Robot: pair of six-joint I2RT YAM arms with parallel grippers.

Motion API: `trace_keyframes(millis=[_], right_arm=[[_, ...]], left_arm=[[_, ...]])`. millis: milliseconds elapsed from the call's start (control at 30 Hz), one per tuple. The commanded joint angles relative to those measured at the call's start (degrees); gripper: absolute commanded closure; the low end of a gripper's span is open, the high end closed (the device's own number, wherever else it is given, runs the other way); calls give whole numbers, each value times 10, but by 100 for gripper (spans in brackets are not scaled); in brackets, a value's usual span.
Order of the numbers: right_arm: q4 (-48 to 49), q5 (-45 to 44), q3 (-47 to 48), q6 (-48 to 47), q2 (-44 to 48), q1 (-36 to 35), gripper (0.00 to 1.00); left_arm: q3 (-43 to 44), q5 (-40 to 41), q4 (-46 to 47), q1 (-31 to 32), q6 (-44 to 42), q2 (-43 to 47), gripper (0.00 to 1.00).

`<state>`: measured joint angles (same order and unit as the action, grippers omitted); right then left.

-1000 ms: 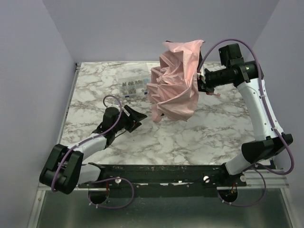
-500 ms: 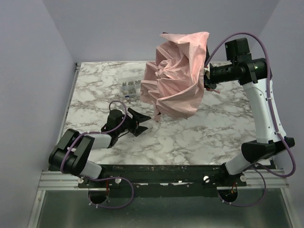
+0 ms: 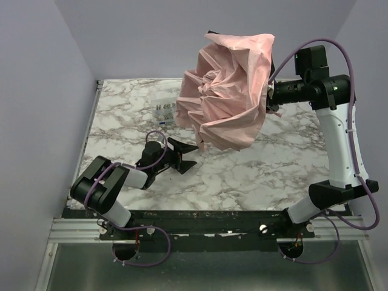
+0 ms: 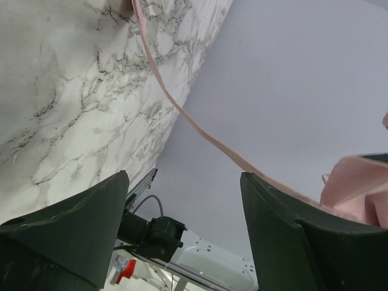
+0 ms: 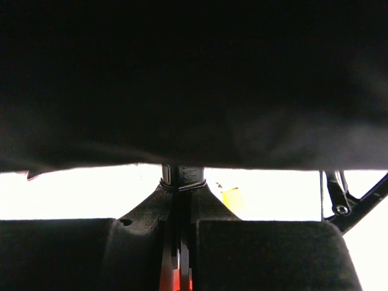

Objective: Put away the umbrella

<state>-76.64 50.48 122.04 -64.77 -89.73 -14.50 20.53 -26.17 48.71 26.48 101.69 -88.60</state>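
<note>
My right jaws are squeezed tight on the umbrella (image 3: 227, 100). Its pink top hangs in loose folds in the air just in front of them, up above the table (image 3: 273, 176). My left jaws are wide apart and hold nothing. They sit low by the table, with the pink edge just past their tips.

— Any writing that reads?
— None. The clear packet (image 3: 168, 111) on the marble table (image 3: 273, 170) carries rows of small dark marks and a blue spot, too small to tell as letters.
— The umbrella (image 3: 227, 103)?
— Plain pink cloth.
— And the wrist views?
— A red patch (image 5: 180, 280) low in the right wrist view is too dark and blurred to tell as a sign.
</note>
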Motion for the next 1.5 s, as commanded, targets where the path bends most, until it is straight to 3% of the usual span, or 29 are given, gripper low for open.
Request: trace_keyframes(millis=[0, 700, 1100, 1167, 1333, 1400, 1467], right_arm=[[4, 51, 19, 11, 25, 4, 100], [8, 65, 19, 17, 45, 3, 100], [26, 69, 11, 25, 50, 4, 100], [26, 72, 11, 27, 51, 3, 100], [23, 70, 15, 27, 57, 4, 100], [11, 73, 19, 23, 58, 4, 100], [-8, 83, 23, 17, 58, 4, 100]], left_arm=[[17, 9, 26, 2, 28, -20, 23], [23, -12, 68, 6, 57, -54, 25], [0, -27, 96, 34, 59, -75, 38], [3, -24, 104, 38, 59, -84, 47], [3, -28, 166, 37, 76, -117, 92], [10, -32, 184, 31, 77, -128, 100], [24, -41, 194, 18, 68, -134, 100]])
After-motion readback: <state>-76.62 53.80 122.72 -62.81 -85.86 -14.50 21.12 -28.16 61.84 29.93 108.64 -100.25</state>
